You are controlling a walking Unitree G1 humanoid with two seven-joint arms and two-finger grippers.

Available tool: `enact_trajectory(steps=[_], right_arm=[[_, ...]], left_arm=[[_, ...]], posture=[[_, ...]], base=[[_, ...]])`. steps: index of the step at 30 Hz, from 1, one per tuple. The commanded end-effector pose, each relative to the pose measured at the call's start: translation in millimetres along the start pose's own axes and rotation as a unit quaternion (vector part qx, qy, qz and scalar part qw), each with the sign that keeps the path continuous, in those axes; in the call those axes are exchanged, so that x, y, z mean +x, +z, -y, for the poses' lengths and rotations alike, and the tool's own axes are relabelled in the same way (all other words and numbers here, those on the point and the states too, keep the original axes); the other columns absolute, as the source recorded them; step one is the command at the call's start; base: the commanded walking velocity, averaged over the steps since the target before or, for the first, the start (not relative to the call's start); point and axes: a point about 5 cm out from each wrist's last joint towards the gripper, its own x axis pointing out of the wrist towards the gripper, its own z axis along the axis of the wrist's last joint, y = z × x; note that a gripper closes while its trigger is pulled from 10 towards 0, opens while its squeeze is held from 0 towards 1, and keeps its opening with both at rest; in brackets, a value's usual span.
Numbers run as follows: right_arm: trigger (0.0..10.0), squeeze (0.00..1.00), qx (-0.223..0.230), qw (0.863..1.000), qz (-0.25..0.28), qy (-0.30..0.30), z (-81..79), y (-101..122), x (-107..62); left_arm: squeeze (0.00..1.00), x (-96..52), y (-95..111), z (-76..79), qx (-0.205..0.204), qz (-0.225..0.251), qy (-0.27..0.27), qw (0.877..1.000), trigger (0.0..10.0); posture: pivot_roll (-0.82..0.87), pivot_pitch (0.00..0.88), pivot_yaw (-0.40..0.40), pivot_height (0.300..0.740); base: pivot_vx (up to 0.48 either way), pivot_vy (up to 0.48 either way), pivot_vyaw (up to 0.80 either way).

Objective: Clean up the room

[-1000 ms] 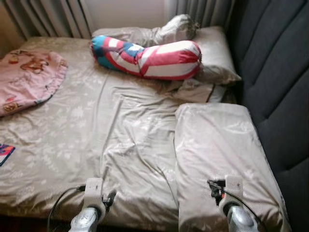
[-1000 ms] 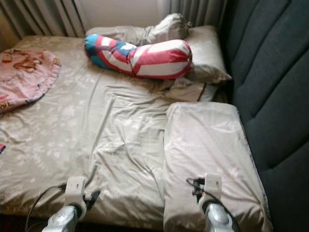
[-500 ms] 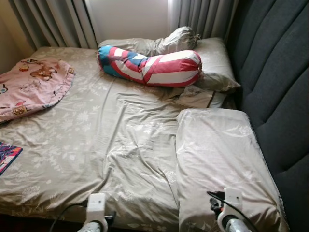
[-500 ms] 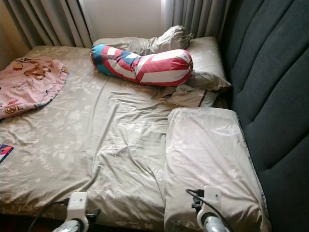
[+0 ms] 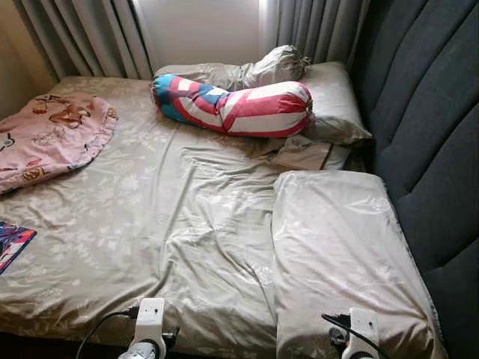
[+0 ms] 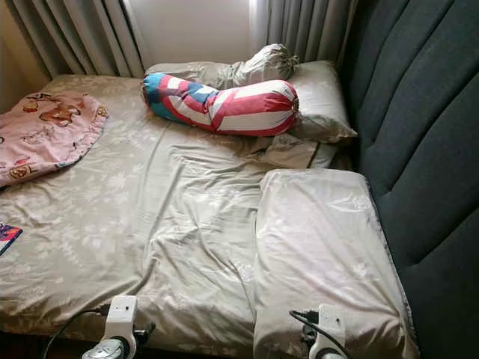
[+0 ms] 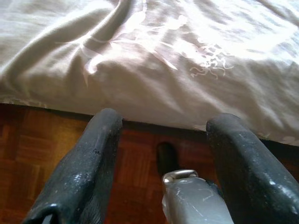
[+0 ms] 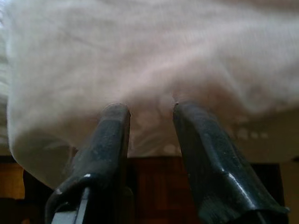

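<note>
A beige flowered sheet [image 5: 179, 224] covers the bed, creased in the middle. A long beige pillow [image 5: 337, 247] lies along the near right side. At the far end a red, white and blue bolster [image 5: 239, 105] rests against crumpled beige pillows [image 5: 329, 97]. A pink printed blanket [image 5: 52, 134] lies at the far left. My left gripper [image 7: 166, 119] hangs open at the bed's near edge, above the wooden floor. My right gripper [image 8: 151, 109] is open too, just before the near end of the long pillow. Nothing is between either pair of fingers.
A dark padded headboard [image 5: 434, 149] runs along the right side. Grey curtains [image 5: 82, 37] hang behind the bed. A colourful flat book [image 5: 11, 243] lies at the sheet's left edge. Brown parquet floor [image 7: 28, 149] shows below the bed's near edge.
The view has pulled back and tilted, so more of the curtains and the bed shows. Both wrists have sunk toward the bottom of the picture. Nothing on the bed has moved.
</note>
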Motion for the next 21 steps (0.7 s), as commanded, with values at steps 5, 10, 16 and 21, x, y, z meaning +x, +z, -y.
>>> enact_trajectory(steps=[5,10,16,21], right_arm=[[10.0,0.00,-0.003,1.000,-0.013,0.005,-3.7,-4.9,-0.5],[10.0,0.00,-0.021,1.000,-0.019,0.003,-4.0,-6.9,-0.9],[10.0,0.00,-0.027,0.999,-0.023,-0.003,-0.7,-9.6,-1.9],[10.0,0.00,-0.016,1.000,-0.023,-0.004,-0.3,-10.0,-2.1]], left_arm=[[0.00,0.0,-1.7,-1.1,0.004,-0.009,0.003,1.000,10.0],[0.00,-0.6,-3.9,-2.5,0.002,-0.012,0.005,1.000,10.0],[0.00,-0.5,-4.0,-2.7,0.002,-0.014,0.006,1.000,10.0],[0.00,-0.3,-3.6,-2.6,0.004,-0.014,0.004,1.000,10.0]], posture=[[-0.09,0.012,-0.017,0.740],[-0.09,0.015,-0.018,0.740],[-0.09,0.034,-0.019,0.740],[-0.09,0.039,-0.018,0.740]], base=[[0.000,0.000,0.00],[0.000,0.000,0.00],[0.000,0.271,0.76],[0.000,0.367,0.16]])
